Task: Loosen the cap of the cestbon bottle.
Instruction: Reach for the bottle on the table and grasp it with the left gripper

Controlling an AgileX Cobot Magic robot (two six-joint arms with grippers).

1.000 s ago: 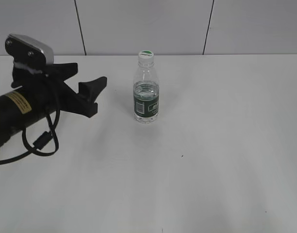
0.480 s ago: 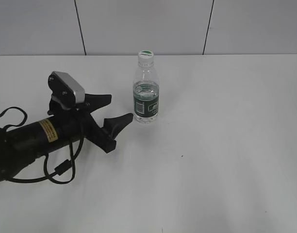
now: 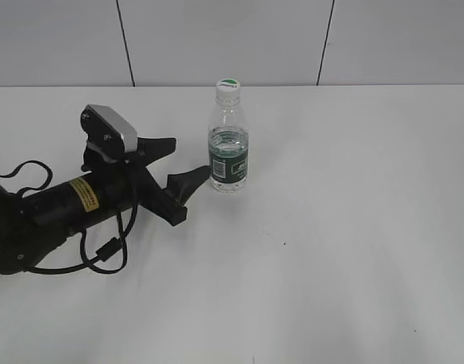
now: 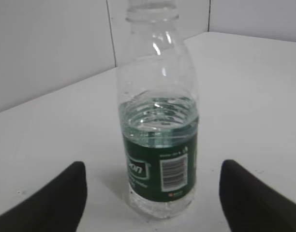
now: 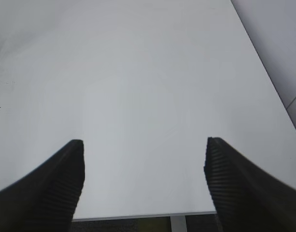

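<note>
The cestbon bottle [image 3: 229,148], clear with a dark green label and partly filled with water, stands upright on the white table. Its white cap [image 3: 229,86] with a green top is screwed on. In the left wrist view the bottle [image 4: 159,145] fills the middle and its cap is cut off at the top edge. My left gripper [image 3: 177,168] is open just left of the bottle, low over the table, its black fingers [image 4: 153,191] pointing at the bottle without touching it. My right gripper [image 5: 144,164] is open and empty; it does not show in the exterior view.
The white table [image 3: 330,227] stretches to the right and front of the bottle. A grey panelled wall [image 3: 217,38] runs behind it. The right wrist view shows the table's near edge [image 5: 138,216] and a wall at right.
My left arm has swung down and to the right, from the far left of the table to beside the bottle. The bottle has not moved.
</note>
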